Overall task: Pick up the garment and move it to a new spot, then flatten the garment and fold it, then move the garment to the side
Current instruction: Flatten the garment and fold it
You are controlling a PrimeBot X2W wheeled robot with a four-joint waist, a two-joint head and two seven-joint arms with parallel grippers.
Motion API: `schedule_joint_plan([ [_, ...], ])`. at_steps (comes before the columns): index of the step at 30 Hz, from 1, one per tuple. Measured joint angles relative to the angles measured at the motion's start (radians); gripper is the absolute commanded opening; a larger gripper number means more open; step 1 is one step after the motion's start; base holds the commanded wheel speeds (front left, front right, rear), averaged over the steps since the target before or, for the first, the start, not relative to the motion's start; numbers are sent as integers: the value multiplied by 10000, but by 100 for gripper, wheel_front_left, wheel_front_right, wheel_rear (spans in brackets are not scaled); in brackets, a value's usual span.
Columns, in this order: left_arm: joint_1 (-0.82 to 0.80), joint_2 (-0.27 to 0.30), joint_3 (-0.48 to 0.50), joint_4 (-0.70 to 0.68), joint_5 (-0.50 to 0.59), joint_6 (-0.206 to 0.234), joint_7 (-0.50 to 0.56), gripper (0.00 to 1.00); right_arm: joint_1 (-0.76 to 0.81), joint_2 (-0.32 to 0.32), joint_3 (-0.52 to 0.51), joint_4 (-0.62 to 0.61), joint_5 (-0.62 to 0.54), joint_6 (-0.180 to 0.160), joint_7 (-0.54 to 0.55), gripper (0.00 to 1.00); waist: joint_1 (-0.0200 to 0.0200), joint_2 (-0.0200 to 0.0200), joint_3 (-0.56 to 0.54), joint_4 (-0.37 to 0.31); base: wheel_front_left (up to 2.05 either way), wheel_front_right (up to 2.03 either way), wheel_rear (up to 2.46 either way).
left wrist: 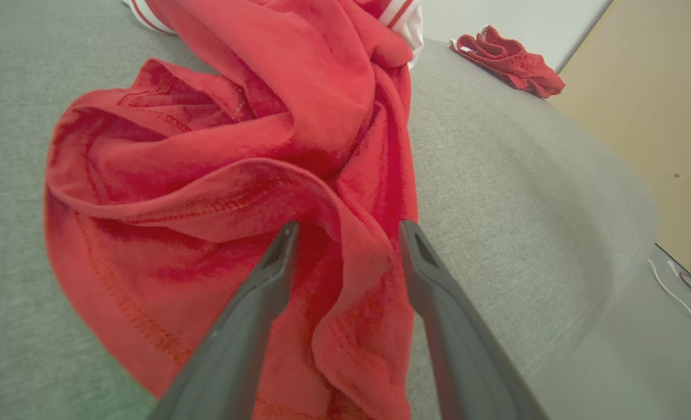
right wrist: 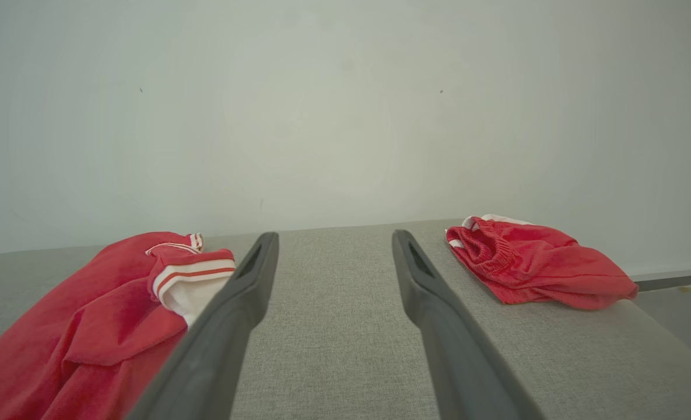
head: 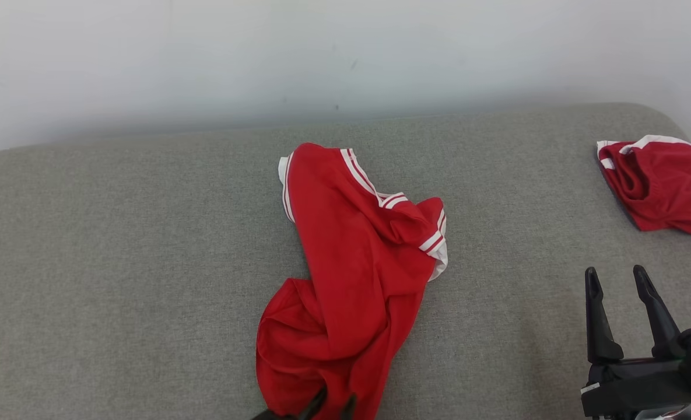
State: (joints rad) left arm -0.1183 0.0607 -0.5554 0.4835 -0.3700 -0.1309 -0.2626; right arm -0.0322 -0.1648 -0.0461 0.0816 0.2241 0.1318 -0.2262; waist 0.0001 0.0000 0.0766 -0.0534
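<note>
– Judging it soft, light, limp. Garment [head: 351, 262] lies crumpled at centre of cushion [head: 118, 262]. Take hold where?
– Near hem fold. Left gripper [left wrist: 345, 227] straddles it, jaws apart, nothing pinched; right gripper [head: 614, 271] spread wide, idle.

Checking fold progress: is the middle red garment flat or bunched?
Bunched: the red garment lies twisted, with deep creases across it.

1. Garment [head: 351, 274]: soft red cloth, matt, with stitched hems and ribbed white trim.
2. Tabletop [head: 118, 233]: covered in grey woven cloth, matt and slightly coarse.
3. Left pincer [left wrist: 348, 230] and right pincer [right wrist: 335, 239]: dark, smooth, matt fingers, plastic by the look.
4. Second garment [head: 666, 186]: similar matt red cloth, ribbed at its band.
5. Wall [head: 345, 52]: pale, smooth, matt.
6. Panel [left wrist: 654, 87]: light wood look, smooth.
</note>
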Motion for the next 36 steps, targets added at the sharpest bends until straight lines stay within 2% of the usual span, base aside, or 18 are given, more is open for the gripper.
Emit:
schedule_joint_plan([
  [8, -280, 130, 1137, -224, -100, 0, 0, 0, -24, 75, -109, 242, 19, 0, -86, 100, 0, 0, 11, 124, 0, 0, 0],
  [18, -334, 1344, 2809, -1298, 146, 125, 0, 0, -80, 151, 54, 614, 92, 0, -199, 100, 0, 0, -116, 522, 0, 0, 0],
  [25, -524, 2378, 3883, -1613, 79, 359, 2, 0, -108, 142, 180, 836, 134, 0, -224, 100, 0, 0, -129, 406, 0, 0, 0],
  [28, -409, 2406, 4019, -1870, 13, 573, 56, 0, -93, 121, 125, 949, 155, 0, -244, 100, 0, 0, -167, 328, 0, 0, 0],
  [31, -42, 2368, 3981, -1781, -44, 612, 138, 0, -78, 100, 123, 1022, 196, 0, -257, 100, 0, -1, -211, 279, 0, 0, 0],
  [32, 40, 2307, 3977, -1714, -65, 631, 136, 20, -77, 102, 130, 1047, 196, 0, -263, 100, 0, 0, -226, 267, 0, 0, 0],
  [34, 175, 2165, 3937, -1641, -109, 692, 132, 100, -68, 105, 132, 1089, 194, 0, -265, 100, 0, 0, -278, 257, 0, 0, 0],
  [36, 293, 1990, 3956, -1643, -161, 754, 84, 100, -52, 102, 107, 1114, 194, 0, -267, 100, -1, 0, -344, 264, 0, 0, 0],
])
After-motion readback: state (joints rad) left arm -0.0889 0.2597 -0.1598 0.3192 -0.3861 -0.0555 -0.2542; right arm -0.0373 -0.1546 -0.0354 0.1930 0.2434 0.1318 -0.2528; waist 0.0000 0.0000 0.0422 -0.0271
